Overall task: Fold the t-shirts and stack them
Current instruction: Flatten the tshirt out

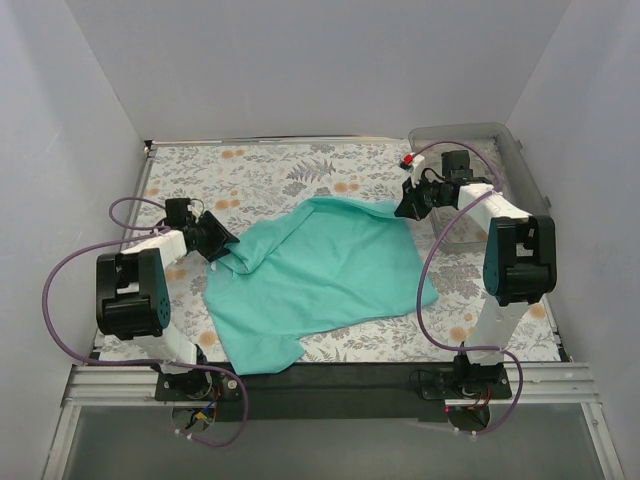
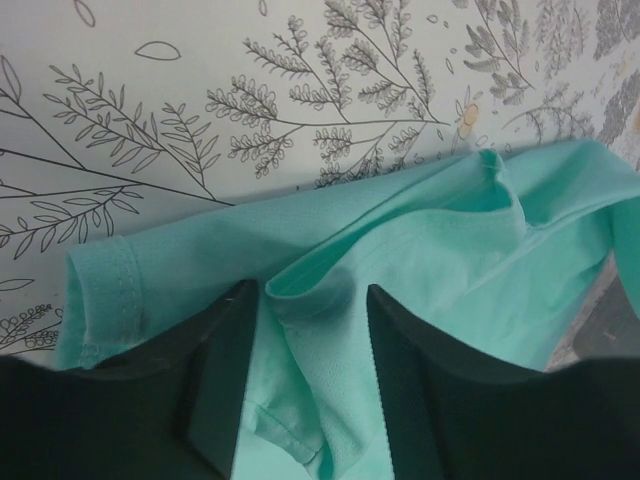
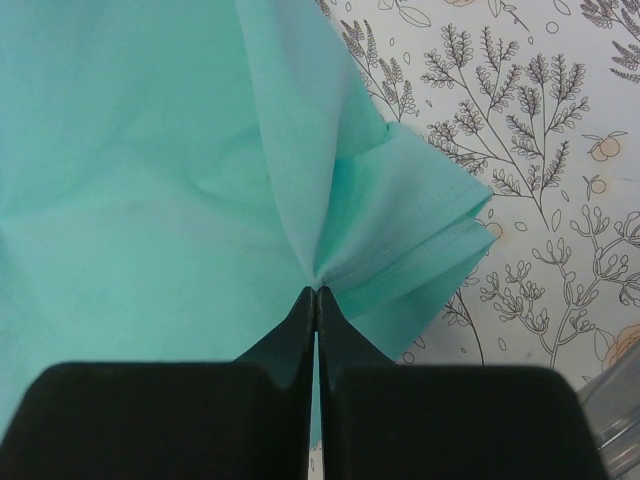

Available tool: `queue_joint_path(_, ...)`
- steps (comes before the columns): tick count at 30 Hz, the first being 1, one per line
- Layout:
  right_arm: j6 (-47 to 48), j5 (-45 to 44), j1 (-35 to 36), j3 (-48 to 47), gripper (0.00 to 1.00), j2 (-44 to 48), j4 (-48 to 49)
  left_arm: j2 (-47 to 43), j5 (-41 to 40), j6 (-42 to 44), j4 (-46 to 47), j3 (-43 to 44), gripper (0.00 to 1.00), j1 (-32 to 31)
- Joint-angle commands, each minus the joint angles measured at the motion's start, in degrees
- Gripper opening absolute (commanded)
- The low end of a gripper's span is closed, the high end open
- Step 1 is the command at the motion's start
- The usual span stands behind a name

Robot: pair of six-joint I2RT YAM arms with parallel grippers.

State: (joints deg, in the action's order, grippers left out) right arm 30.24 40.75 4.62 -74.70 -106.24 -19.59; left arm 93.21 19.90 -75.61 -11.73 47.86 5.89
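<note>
Top view: the t-shirt (image 1: 320,275) lies rumpled mid-surface (image 1: 300,165), between both arms. Left wrist: the left end effector (image 2: 310,292) is released, straddling a shirt fold; it should bite deep. Right wrist: the right end effector (image 3: 317,295) is clenched on bunched cloth; it should pull evenly.

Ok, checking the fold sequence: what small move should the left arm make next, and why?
Probably close the left gripper: its jaws stand apart around a raised fold of the teal t-shirt near its sleeve, while the right gripper is shut on the shirt's other side.
</note>
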Motion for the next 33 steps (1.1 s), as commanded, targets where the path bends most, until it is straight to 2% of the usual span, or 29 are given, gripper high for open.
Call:
queue_joint_path(1, 0.0, 1.3, 0.2, -0.9, 0.01, -0.2, 0.1, 0.1, -0.2, 0.1, 1.4, 2.2, 0.4, 0.0)
queue_joint_path(2, 0.0, 1.2, 0.2, -0.9, 0.01, -0.2, 0.1, 0.2, -0.1, 0.1, 1.4, 2.3, 0.36, 0.0)
queue_joint_path(3, 0.0, 1.3, 0.2, -0.9, 0.01, -0.2, 0.1, 0.1, -0.3, 0.2, 1.6, 2.2, 0.23, 0.0)
queue_joint_path(6, 0.3, 1.2, 0.2, -0.8, 0.01, -0.2, 0.0, -1.5, -0.8, 0.6, 2.1, 2.5, 0.08, 0.0)
queue_joint_path(7, 0.4, 1.2, 0.2, -0.8, 0.01, -0.2, 0.0, -2.1, -1.0, 0.8, 2.2, 2.8, 0.01, 0.1)
queue_joint_path(13, 1.2, -0.5, 0.7, -4.0, 0.01, -1.2, -0.4, -6.2, -2.1, 6.2, 2.8, 5.5, 0.0, 0.0)
queue_joint_path(18, -1.0, -3.1, 0.7, -15.4, 0.01, -4.8, -2.2, -9.6, -2.5, 12.6, 6.7, 7.7, 0.0, 0.0)
queue_joint_path(21, -3.2, -4.5, 0.7, -21.5, 0.01, -5.9, -2.5, -12.4, -2.1, 15.6, 11.4, 7.3, 0.0, 0.0)
queue_joint_path(24, -5.3, -5.4, 0.7, -26.3, 0.01, -7.5, -2.5, -15.6, -0.4, 17.3, 20.5, 4.4, 0.0, 0.0)
queue_joint_path(28, -6.2, -5.1, 0.7, -29.6, 0.01, -7.4, -2.4, -18.4, 0.8, 20.3, 29.4, 1.0, 0.0, -0.1)
queue_joint_path(33, -6.0, -2.8, 0.6, -30.9, 0.01, -5.2, -2.4, -22.8, 0.8, 24.5, 35.5, -2.1, 0.0, 0.0)
